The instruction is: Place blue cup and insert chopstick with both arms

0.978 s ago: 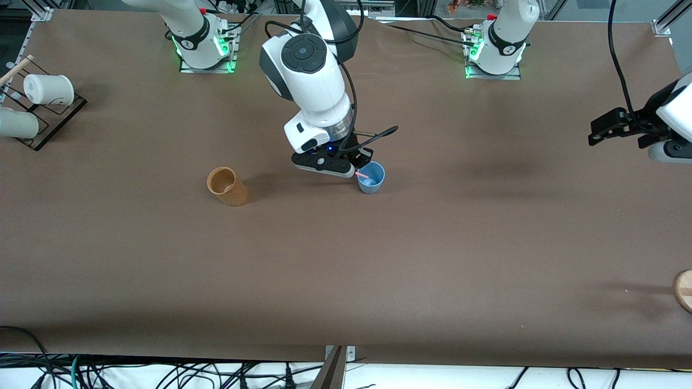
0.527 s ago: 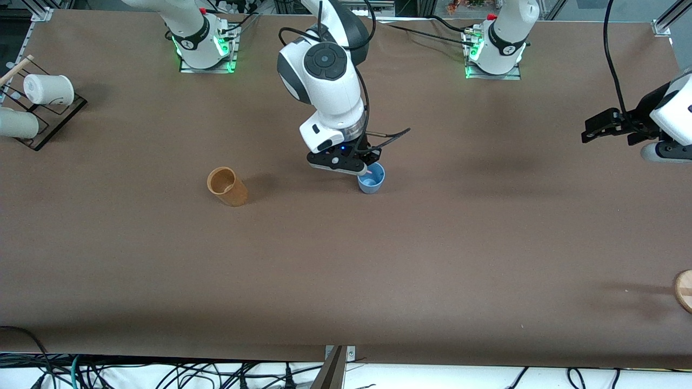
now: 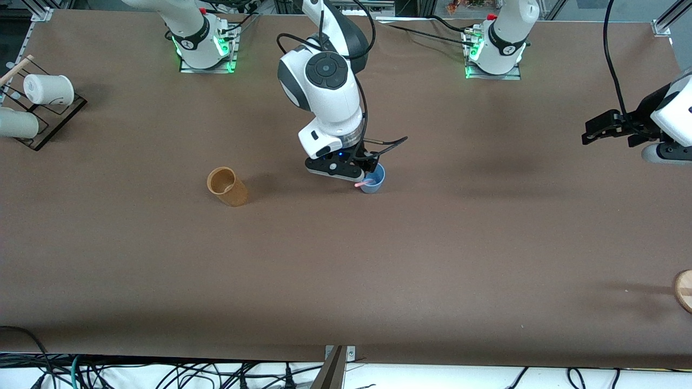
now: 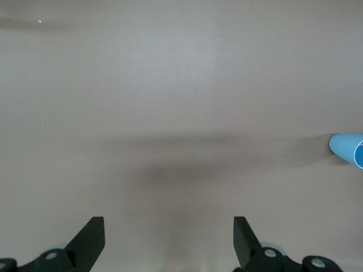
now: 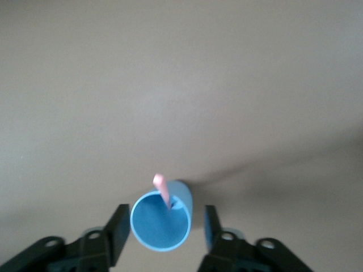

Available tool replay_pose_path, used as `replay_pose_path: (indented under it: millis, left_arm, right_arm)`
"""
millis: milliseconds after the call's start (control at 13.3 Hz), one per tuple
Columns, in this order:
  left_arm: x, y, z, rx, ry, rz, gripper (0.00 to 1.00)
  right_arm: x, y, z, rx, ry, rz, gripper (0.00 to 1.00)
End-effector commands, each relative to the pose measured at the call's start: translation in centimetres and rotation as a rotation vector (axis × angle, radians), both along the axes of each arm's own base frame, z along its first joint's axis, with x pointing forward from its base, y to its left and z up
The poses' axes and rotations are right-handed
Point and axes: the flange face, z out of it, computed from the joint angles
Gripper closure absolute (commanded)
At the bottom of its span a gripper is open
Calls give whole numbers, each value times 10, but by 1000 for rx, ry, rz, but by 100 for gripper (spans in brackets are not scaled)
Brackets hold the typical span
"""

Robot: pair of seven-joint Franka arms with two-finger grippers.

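Observation:
The blue cup (image 3: 374, 180) stands upright mid-table. The pale pink chopstick (image 3: 361, 184) stands in it and leans out over the rim. My right gripper (image 3: 367, 168) is just above the cup and open. In the right wrist view the cup (image 5: 161, 224) sits between the spread fingers (image 5: 118, 228) of my right gripper (image 5: 164, 229), with gaps on both sides, and the chopstick (image 5: 162, 191) rests on its rim, free of the fingers. My left gripper (image 3: 593, 132) hangs open and empty over the left arm's end of the table. The left wrist view shows my left gripper (image 4: 167, 241) and the cup (image 4: 347, 149) far off.
A taller tan-orange cup (image 3: 227, 186) stands toward the right arm's end, level with the blue cup. A wire rack (image 3: 51, 116) with white cups sits at that end's edge. A round wooden disc (image 3: 684, 289) lies at the left arm's end, near the front camera.
My right gripper came down a little over the blue cup. The chopstick now leans in the cup, free of the fingers. My left gripper lowered slightly, then held still.

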Motion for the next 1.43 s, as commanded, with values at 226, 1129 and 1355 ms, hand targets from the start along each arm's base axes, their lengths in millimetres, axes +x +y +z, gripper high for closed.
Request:
replay_pose_path:
  millis: [226,1129,1355]
  left_arm:
    - [3,-3,-2,-20,-4,-12,0]
    - [3,-4,-2,-20,-3,-13,0]
    - [3,-4,-2,-20,-3,-12,0]
  right_arm:
    - [30,-72,70,-105,3,32,0]
    - [50,-411,208,-53,258,192,0]
    - [37,-448,218,-37,244,214,0]
